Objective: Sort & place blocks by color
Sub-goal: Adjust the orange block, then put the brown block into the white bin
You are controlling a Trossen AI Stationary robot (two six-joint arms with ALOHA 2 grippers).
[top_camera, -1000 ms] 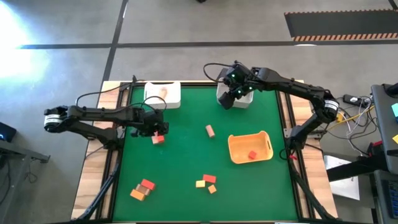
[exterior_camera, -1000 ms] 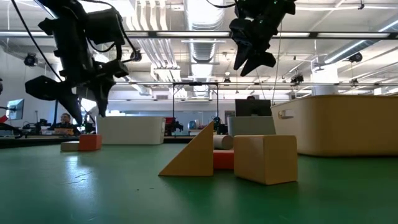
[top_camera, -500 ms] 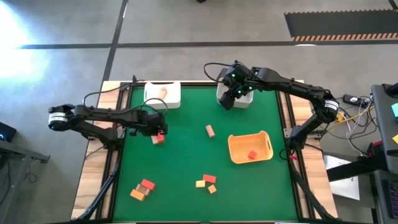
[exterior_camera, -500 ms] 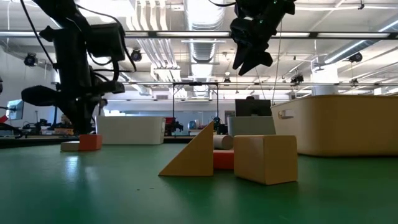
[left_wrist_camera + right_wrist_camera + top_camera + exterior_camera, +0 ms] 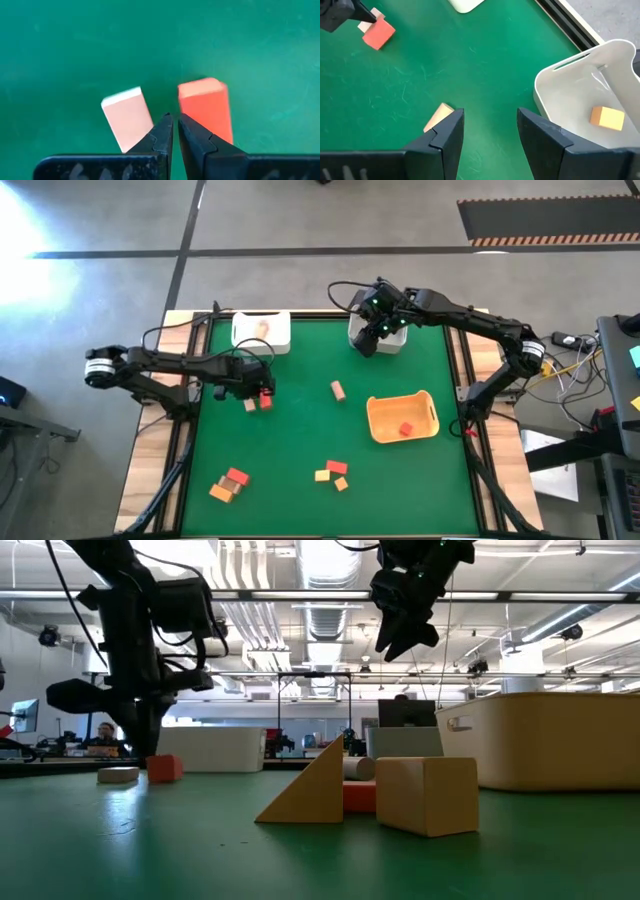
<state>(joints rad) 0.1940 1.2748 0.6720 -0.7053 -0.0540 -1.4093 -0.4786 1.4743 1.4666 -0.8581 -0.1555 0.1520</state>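
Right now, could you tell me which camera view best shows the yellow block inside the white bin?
The right wrist view: the yellow block lies plainly visible inside the white bin. The high view has the right gripper over that bin; the other views miss it.

**Left wrist cam: two blocks and a pretty much closed gripper**

Only green table surface (image 5: 60, 45) is seen in this shot, edge to edge. The left gripper (image 5: 175, 120) is seen pointing down at it, with the two dark fingers (image 5: 160, 140) brought nearly together so only a thin sliver of green is left between the tips. Nothing is pinched between them. A tan block (image 5: 127, 119) is found just beside one fingertip, tilted a bit, and a red block (image 5: 206, 107) is parked right next to the other. The two blocks are kept apart by a narrow gap, and the fingertips are lined up right over that gap.
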